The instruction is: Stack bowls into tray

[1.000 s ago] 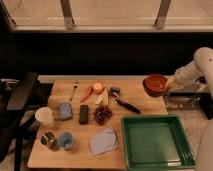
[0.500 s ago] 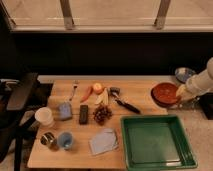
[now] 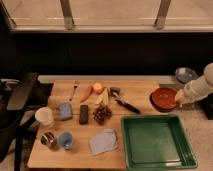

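Observation:
The red-orange bowl hangs at the table's right edge, just behind the far right corner of the green tray. My gripper is at the bowl's right rim and shut on it, with the pale arm reaching in from the right. The tray lies at the table's front right with nothing in it. The dull purple bowl sits on the ledge behind the table at the far right, apart from the gripper.
On the wooden table: a black-handled tool, grapes, a black remote, a blue sponge, a white cup, a blue cup, a blue cloth, a carrot and an apple. A black chair stands left.
The gripper has carried the red-orange bowl right and toward the front, nearer the tray's far right corner. Everything else has stayed put.

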### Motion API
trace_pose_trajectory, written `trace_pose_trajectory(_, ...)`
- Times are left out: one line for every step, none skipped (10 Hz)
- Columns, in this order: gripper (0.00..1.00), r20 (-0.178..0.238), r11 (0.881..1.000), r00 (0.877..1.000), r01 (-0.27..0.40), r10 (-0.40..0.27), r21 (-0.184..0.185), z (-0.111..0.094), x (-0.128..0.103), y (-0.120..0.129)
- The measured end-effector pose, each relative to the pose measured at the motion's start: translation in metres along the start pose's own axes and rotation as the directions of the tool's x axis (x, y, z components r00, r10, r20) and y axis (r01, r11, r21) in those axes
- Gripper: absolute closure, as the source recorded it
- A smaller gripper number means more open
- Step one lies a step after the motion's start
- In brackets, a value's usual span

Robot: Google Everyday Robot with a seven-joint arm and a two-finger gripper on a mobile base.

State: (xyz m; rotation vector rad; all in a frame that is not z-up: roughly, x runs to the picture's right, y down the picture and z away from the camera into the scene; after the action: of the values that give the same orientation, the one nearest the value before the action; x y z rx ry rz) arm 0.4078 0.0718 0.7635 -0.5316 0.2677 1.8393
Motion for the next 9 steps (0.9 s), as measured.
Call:
trace_pose_trajectory(0.91, 0.001, 1.000, 1.000, -0.002, 0.002, 0.000, -0.001, 0.000, -0.001)
trace_pose_trajectory(0.91, 0.001, 1.000, 1.000, -0.003, 0.003, 0.000, -0.001, 0.001, -0.002)
trace_pose_trajectory(0.91, 0.001, 1.000, 1.000, -0.002, 0.002, 0.000, -0.001, 0.001, -0.001)
trace_pose_trajectory(0.91, 0.002, 1.000, 1.000, 0.004, -0.004, -0.003, -0.001, 0.000, 0.001)
trace_pose_trajectory(0.91, 0.003, 1.000, 1.000, 0.007, -0.007, -0.009, -0.004, 0.004, 0.000)
trace_pose_trajectory(0.91, 0.003, 1.000, 1.000, 0.007, -0.007, -0.012, -0.007, 0.011, -0.003)
trace_pose_trajectory(0.91, 0.003, 1.000, 1.000, 0.011, -0.011, -0.026, -0.014, 0.025, -0.007)
trace_pose_trajectory(0.91, 0.003, 0.999, 1.000, 0.014, -0.014, -0.037, -0.020, 0.040, -0.012)
trace_pose_trajectory(0.91, -0.001, 0.998, 1.000, 0.017, -0.017, -0.054, -0.027, 0.056, -0.018)
